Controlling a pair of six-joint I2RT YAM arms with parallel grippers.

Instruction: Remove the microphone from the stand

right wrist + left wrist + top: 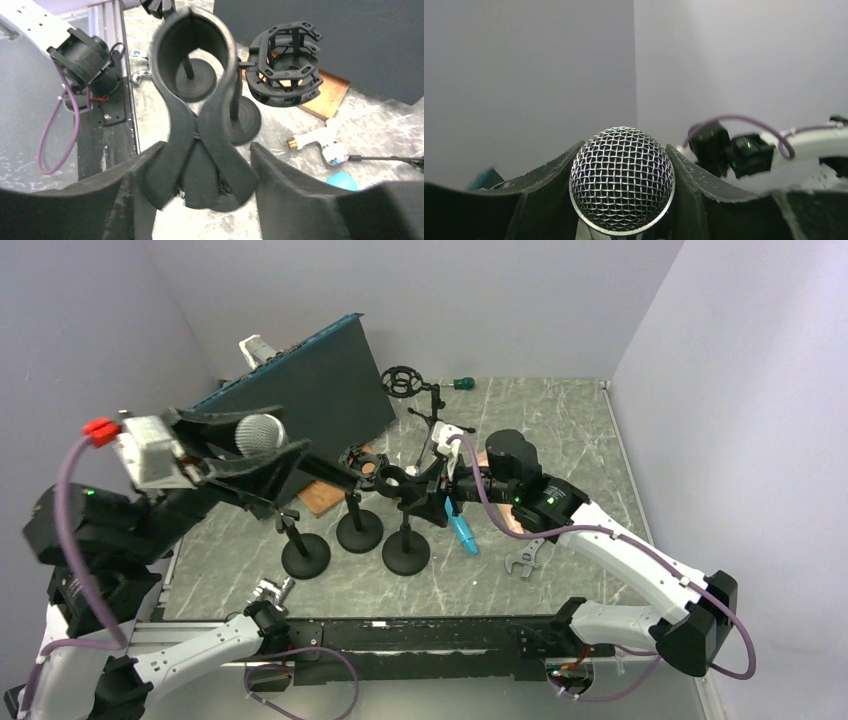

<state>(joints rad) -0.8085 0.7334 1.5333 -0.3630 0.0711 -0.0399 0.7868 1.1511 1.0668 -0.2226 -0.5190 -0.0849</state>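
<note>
Well left of the stand (405, 552) and raised above it, the left gripper (280, 448) is clamped on the microphone (621, 180), whose round silver mesh head sits between matte black fingers (544, 175). At the stand's black horseshoe clip (175, 115), the right gripper (204, 149) holds its jaws apart, flanking the clip's base.

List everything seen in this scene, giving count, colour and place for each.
microphone: one, silver mesh head, held high at left
stands: three, black, table centre
clip: one, black, atop the rightmost stand
shock mounts: two, black, one on the middle stand, one at back
board: one, dark teal, leaning back left
plate: one, copper-brown, by the board's foot
blue tool: one, right of stands
wrench: one, silver, near right
screwdriver: one, green handle, far back
left fingers: two, black, closed on the microphone
right fingers: two, black, flanking the clip
</note>
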